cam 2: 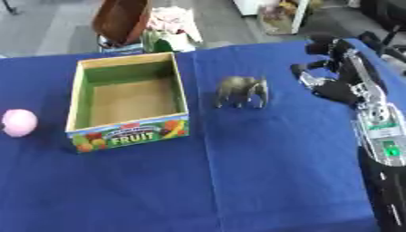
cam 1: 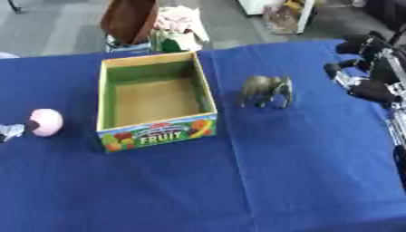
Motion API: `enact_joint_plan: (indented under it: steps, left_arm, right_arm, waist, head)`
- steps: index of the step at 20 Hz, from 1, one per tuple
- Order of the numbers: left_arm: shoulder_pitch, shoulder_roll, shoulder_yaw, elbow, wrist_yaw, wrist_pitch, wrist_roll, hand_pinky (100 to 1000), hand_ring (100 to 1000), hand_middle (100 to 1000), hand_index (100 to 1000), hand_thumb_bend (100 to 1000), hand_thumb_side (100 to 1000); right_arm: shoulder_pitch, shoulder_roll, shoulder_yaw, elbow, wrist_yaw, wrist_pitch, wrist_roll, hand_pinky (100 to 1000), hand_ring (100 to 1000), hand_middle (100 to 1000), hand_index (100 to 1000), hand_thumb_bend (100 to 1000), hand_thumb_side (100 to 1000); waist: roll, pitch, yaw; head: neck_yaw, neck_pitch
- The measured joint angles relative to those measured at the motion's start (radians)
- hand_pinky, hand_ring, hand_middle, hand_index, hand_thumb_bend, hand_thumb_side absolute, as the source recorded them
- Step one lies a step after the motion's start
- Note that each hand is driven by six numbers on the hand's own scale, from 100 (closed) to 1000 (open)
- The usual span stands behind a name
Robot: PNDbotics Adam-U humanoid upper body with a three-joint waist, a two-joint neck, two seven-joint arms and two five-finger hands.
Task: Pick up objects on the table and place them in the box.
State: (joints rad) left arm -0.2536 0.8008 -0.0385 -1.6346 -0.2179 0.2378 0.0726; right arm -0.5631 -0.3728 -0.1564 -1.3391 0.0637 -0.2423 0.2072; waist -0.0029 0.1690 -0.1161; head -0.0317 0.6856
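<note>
The right hand (cam 2: 337, 74) hangs above the right side of the blue surface (cam 2: 262, 172), with its arm coming along the right edge. Its fingers (cam 2: 317, 45) are spread and a little bent, and they hold nothing. To the left of the hand, apart from it, a grey-brown toy elephant (cam 2: 242, 92) stands upright on the cloth. Further left of the elephant is the open box (cam 2: 127, 102), with green walls inside and the word FRUIT on its front wall; nothing is seen in it. Still further left, well apart from the hand, a pink round object (cam 1: 45, 122) lies on the surface. At the left edge just beside it shows a small grey thing (cam 1: 9, 132); one cannot tell what it is.
</note>
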Motion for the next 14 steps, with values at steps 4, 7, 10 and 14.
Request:
enact_joint_plan:
  steps: [4, 7, 10, 14]
  left_arm:
    - [-0.068, 0.010, -0.028, 0.096, -0.027, 0.014, -0.048, 529, 607, 516, 727, 825, 168]
    - [-0.115, 0.009, -0.052, 0.171, -0.056, 0.009, -0.083, 540, 612, 527, 731, 824, 164]
    - [-0.159, 0.002, -0.075, 0.245, -0.091, 0.003, -0.116, 543, 611, 530, 731, 823, 157]
    - [-0.210, -0.031, -0.100, 0.336, -0.139, -0.011, -0.146, 545, 611, 531, 730, 822, 154]
  right_arm:
    - [0.000, 0.000, 0.003, 0.000, 0.000, -0.003, 0.004, 657, 803, 695, 842, 404, 199]
    - [0.000, 0.000, 0.003, 0.001, 0.000, -0.003, 0.005, 657, 804, 694, 842, 404, 200]
    - [0.000, 0.000, 0.003, 0.001, 0.000, -0.003, 0.005, 657, 803, 693, 842, 404, 199]
    - [0.001, 0.001, 0.004, 0.001, 0.000, -0.004, 0.008, 657, 803, 693, 842, 404, 200]
  waist:
    - [-0.001, -0.002, -0.002]
    - [-0.002, -0.003, -0.005]
    - [-0.003, -0.003, -0.007]
    - [-0.006, -0.005, -0.010]
  head:
    - [0.003, 0.000]
    - [0.004, 0.000]
    - [0.004, 0.000]
    - [0.006, 0.000]
